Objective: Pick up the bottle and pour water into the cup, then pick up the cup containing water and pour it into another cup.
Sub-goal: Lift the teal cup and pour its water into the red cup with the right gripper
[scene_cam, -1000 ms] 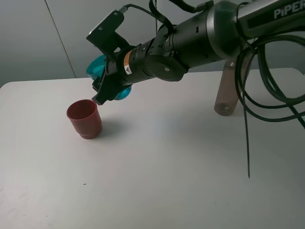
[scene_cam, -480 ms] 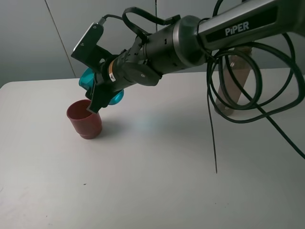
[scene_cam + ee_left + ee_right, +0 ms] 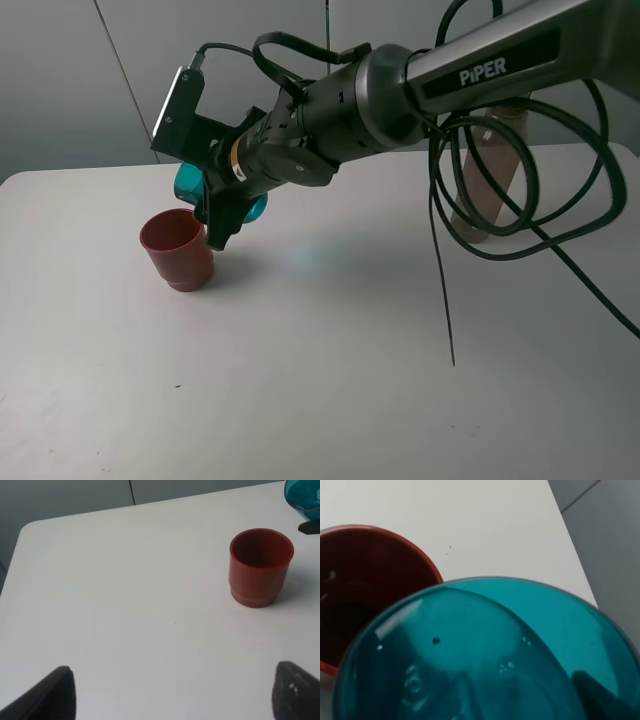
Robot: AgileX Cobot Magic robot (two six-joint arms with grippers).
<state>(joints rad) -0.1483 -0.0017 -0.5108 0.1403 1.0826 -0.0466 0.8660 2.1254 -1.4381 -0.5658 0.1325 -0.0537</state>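
My right gripper [image 3: 214, 206] has reached across to the left and is shut on the teal cup [image 3: 188, 184], holding it tipped on its side just above the rim of the red-brown cup [image 3: 178, 251]. In the right wrist view the teal cup [image 3: 485, 655] fills the frame, its mouth over the red-brown cup [image 3: 360, 580], which is dark inside. The left wrist view shows the red-brown cup [image 3: 261, 567] upright, the teal cup's edge [image 3: 305, 495] and my open, empty left gripper [image 3: 175, 700]. The smoky bottle [image 3: 470, 200] stands at the back right, behind cables.
Black cables [image 3: 445, 250] hang in loops from the right arm over the table's right half, in front of the bottle. The white table [image 3: 320, 380] ends at a rounded far left corner [image 3: 30, 527]. A grey wall stands behind it.
My right gripper has carried the teal cup left and down to the red-brown cup's rim and tipped it further over.
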